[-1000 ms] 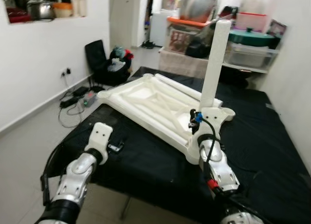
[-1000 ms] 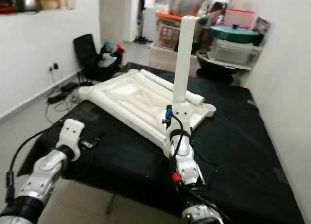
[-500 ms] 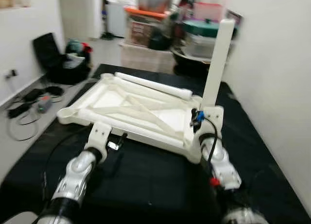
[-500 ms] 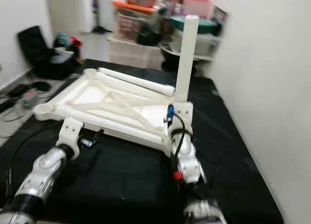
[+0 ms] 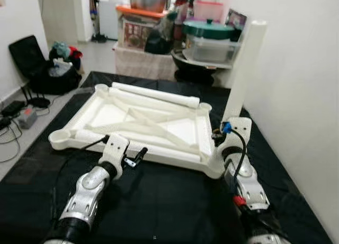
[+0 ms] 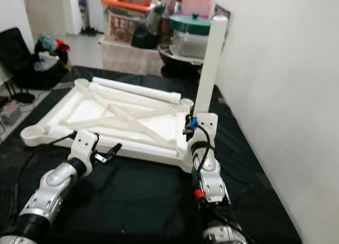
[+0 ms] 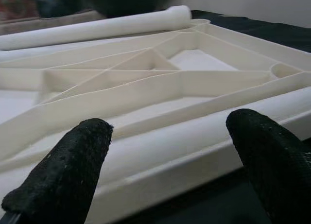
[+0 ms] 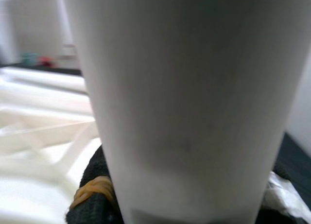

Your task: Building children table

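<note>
The two head views looked forward and down from above the black-covered counter point(image 5: 159, 201), over both silver arms, toward the cluttered shelves at the far end of the room. They shared nearly the whole scene: the upturned white tabletop point(image 5: 106, 117), the upright white leg point(image 5: 244, 69) and the wall on the right. The right eye view sat slightly to the side, so things fell a little further left in it. The left wrist view looked low along its two black fingers point(image 7: 63, 170), very near the tabletop's rim. The right wrist view sat right against the upright leg, which blocked most of its sight.
</note>
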Tool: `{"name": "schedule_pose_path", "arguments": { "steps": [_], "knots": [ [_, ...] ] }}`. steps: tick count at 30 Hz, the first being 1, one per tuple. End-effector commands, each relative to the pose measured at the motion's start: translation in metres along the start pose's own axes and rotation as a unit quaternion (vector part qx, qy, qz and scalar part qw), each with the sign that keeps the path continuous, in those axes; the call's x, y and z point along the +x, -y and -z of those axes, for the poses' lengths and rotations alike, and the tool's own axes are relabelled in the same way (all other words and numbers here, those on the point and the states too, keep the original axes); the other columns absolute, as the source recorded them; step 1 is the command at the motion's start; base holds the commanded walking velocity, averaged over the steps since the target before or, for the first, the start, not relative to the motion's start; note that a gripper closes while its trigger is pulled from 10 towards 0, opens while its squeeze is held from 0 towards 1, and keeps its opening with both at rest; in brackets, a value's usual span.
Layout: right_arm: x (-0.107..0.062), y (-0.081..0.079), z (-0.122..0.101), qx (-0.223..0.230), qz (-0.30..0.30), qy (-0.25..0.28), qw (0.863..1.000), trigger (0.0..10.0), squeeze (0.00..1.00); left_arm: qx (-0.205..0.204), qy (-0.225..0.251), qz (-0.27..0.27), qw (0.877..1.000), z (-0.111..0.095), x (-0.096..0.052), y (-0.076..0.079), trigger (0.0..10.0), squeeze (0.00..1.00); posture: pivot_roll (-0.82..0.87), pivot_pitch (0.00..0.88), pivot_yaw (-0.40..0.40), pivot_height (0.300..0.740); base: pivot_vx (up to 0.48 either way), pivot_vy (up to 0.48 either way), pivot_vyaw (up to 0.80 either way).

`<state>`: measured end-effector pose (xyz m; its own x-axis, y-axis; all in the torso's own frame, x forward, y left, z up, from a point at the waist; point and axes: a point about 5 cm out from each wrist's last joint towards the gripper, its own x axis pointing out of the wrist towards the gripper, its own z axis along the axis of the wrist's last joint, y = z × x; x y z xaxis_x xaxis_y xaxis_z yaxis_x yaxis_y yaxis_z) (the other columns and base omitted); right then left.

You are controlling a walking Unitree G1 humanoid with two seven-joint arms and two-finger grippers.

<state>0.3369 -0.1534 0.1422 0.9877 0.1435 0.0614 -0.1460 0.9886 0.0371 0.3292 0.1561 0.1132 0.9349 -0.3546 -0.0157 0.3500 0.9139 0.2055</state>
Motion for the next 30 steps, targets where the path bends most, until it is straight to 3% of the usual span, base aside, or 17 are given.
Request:
{"name": "schedule_pose_path", "arguments": {
  "steps": [1,2,7,8,11,12,13,15,16,18,19,21,23,24,25,27,30],
  "knots": [
    [-0.022,-0.030,0.061,0.072,-0.092,-0.137,0.984,10.0,0.00,-0.004,0.004,0.009,1.000,-0.001,0.001,0.003,10.0,0.00,0.06,0.000,-0.117,0.740,0.000,0.000,0.00],
    [-0.028,-0.038,0.060,0.077,-0.144,-0.138,0.977,10.0,0.00,-0.005,0.004,0.009,1.000,-0.001,0.000,0.003,10.0,0.00,0.06,0.000,-0.117,0.740,0.000,0.000,0.00],
    [-0.040,-0.053,0.056,0.093,-0.239,-0.134,0.957,10.0,0.00,-0.006,0.003,0.011,1.000,0.000,-0.001,0.003,10.0,0.00,0.06,0.000,-0.118,0.740,0.000,0.000,0.00],
    [-0.054,-0.061,0.054,0.104,-0.318,-0.137,0.932,10.0,0.00,-0.007,0.001,0.014,1.000,0.000,-0.002,0.003,10.0,0.00,0.06,0.000,-0.118,0.740,0.000,0.000,0.00],
    [-0.054,-0.061,0.054,0.104,-0.318,-0.137,0.932,10.0,0.00,-0.007,0.001,0.014,1.000,0.000,-0.002,0.003,10.0,0.00,0.06,0.000,-0.118,0.740,0.000,0.000,0.00],
    [-0.059,-0.064,0.054,0.110,-0.343,-0.140,0.922,10.0,0.00,-0.007,0.000,0.015,1.000,0.001,-0.002,0.002,10.0,0.00,0.07,0.000,-0.118,0.740,0.000,0.000,0.00],
    [-0.059,-0.064,0.054,0.110,-0.343,-0.140,0.922,10.0,0.00,-0.007,0.000,0.015,1.000,0.001,-0.002,0.002,10.0,0.00,0.07,0.000,-0.118,0.740,0.000,0.000,0.00],
    [-0.072,-0.067,0.050,0.122,-0.413,-0.147,0.890,10.0,0.00,-0.007,0.001,0.020,1.000,0.000,-0.003,0.002,10.0,0.00,0.07,0.000,-0.117,0.740,0.000,0.000,0.00],
    [-0.072,-0.067,0.050,0.122,-0.413,-0.147,0.890,10.0,0.00,-0.007,0.001,0.020,1.000,0.000,-0.003,0.002,10.0,0.00,0.07,0.000,-0.117,0.740,0.000,0.000,0.00],
    [-0.084,-0.069,0.046,0.118,-0.476,-0.157,0.857,10.0,0.00,-0.006,0.001,0.024,1.000,0.000,-0.003,0.002,10.0,0.00,0.07,0.000,-0.117,0.740,0.000,0.000,0.00],
    [-0.084,-0.069,0.046,0.118,-0.476,-0.157,0.857,10.0,0.00,-0.006,0.001,0.024,1.000,0.000,-0.003,0.002,10.0,0.00,0.07,0.000,-0.117,0.740,0.000,0.000,0.00],
    [-0.091,-0.069,0.043,0.118,-0.516,-0.165,0.832,10.0,0.00,-0.004,0.001,0.026,1.000,0.000,-0.003,0.002,10.0,0.00,0.07,0.000,-0.118,0.740,0.000,0.000,0.00],
    [-0.091,-0.069,0.043,0.118,-0.516,-0.165,0.832,10.0,0.00,-0.004,0.001,0.026,1.000,0.000,-0.003,0.002,10.0,0.00,0.07,0.000,-0.118,0.740,0.000,0.000,0.00],
    [-0.094,-0.068,0.041,0.120,-0.531,-0.166,0.822,10.0,0.00,-0.003,0.001,0.026,1.000,0.000,-0.003,0.001,10.0,0.00,0.07,0.000,-0.118,0.740,0.000,0.000,0.00],
    [-0.094,-0.068,0.041,0.120,-0.531,-0.166,0.822,10.0,0.00,-0.003,0.001,0.026,1.000,0.000,-0.003,0.001,10.0,0.00,0.07,0.000,-0.118,0.740,0.000,0.000,0.00],
    [-0.101,-0.067,0.040,0.118,-0.561,-0.179,0.800,10.0,0.00,-0.001,-0.001,0.028,1.000,0.000,-0.004,0.001,10.0,0.00,0.08,0.000,-0.122,0.740,0.000,0.000,0.00],
    [-0.102,-0.066,0.038,0.117,-0.569,-0.183,0.793,10.0,0.00,-0.001,-0.004,0.030,1.000,0.001,-0.004,0.001,10.0,0.00,0.07,0.000,-0.120,0.740,0.000,0.000,0.00]
  ]
}}
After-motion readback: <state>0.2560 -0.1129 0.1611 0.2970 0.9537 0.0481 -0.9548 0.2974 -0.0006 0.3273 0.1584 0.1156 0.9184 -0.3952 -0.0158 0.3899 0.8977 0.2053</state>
